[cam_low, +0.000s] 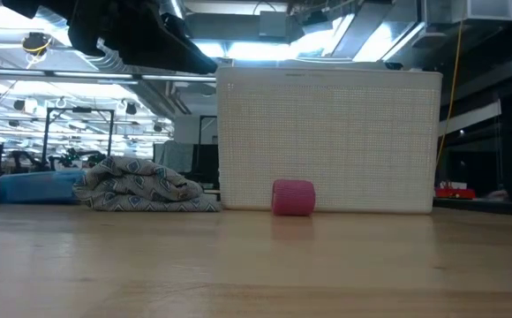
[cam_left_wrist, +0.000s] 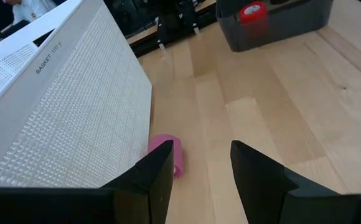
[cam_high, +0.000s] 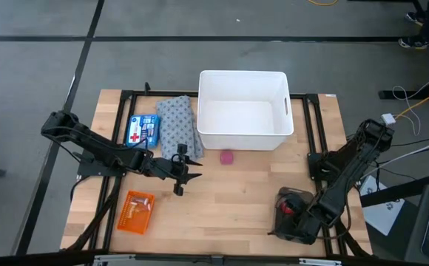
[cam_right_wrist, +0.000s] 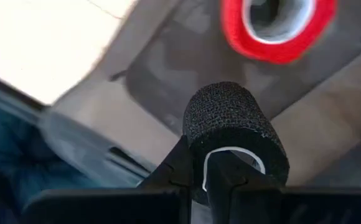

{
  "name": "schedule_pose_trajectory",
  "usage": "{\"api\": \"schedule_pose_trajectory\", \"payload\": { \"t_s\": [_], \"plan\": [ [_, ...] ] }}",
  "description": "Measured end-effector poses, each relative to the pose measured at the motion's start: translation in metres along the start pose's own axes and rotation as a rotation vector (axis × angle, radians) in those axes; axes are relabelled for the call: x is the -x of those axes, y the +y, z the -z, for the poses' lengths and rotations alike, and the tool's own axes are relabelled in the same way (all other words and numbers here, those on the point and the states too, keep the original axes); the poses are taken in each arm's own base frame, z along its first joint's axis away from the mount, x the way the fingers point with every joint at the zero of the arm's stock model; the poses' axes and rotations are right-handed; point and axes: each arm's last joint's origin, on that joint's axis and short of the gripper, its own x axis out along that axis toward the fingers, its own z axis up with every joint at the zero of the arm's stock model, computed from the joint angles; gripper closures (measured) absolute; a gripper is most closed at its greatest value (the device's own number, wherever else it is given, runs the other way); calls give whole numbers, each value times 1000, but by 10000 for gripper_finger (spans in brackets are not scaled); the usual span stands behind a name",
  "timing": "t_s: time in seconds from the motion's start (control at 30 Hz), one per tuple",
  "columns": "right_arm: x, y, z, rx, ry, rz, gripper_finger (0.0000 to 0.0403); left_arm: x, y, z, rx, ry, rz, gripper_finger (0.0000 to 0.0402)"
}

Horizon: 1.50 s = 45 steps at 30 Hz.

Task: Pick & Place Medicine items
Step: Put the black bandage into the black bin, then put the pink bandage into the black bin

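The flat blue box with a red cross [cam_high: 142, 130] lies flat near the table's left edge, beside the grey cloth [cam_high: 177, 125]. No amber vial or silvery piece shows. My left gripper [cam_high: 181, 174] hangs open above the bare wood just near of the cloth; in its wrist view [cam_left_wrist: 202, 177] the pink roll [cam_left_wrist: 168, 154] lies ahead, beside the white basket [cam_left_wrist: 62, 112]. My right gripper [cam_high: 292, 214] is above the dark tray [cam_high: 282, 198] at the near right, shut on a black roll [cam_right_wrist: 233, 124]. My right gripper holds the black roll by its wall at one end [cam_right_wrist: 196, 146]. One finger [cam_right_wrist: 227, 180] seems to stand inside the white-lined core and the other outside it. The roll stands out beyond the fingertips over the tray's grey floor; whether it is lifted clear does not show.
A white basket [cam_high: 244, 109] stands at the far middle, with the pink roll [cam_high: 228, 157] on the wood just near of it. An orange basket [cam_high: 135, 212] lies at the near left. A red roll [cam_right_wrist: 274, 28] lies in the dark tray. Bare wood spans the table's middle.
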Motion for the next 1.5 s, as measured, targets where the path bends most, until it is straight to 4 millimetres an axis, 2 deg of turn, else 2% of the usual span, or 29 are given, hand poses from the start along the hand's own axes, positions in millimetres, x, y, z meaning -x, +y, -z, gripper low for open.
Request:
{"api": "schedule_pose_trajectory", "payload": {
  "t_s": [0.33,0.6,1.13,1.27,1.5],
  "plan": [
    [-15,-2,0,-9,4,113,383,0,0,0,10,0,0,244],
    [-15,-4,-3,-11,-73,111,382,0,0,0,12,0,0,245],
    [-15,-6,-2,-36,-53,140,380,0,-1,1,17,2,18,245],
    [-15,-6,-3,-26,-79,128,353,0,-1,1,17,2,18,245],
    [-15,-6,-3,-23,-78,131,249,0,-1,1,17,2,18,245]
  ]
}}
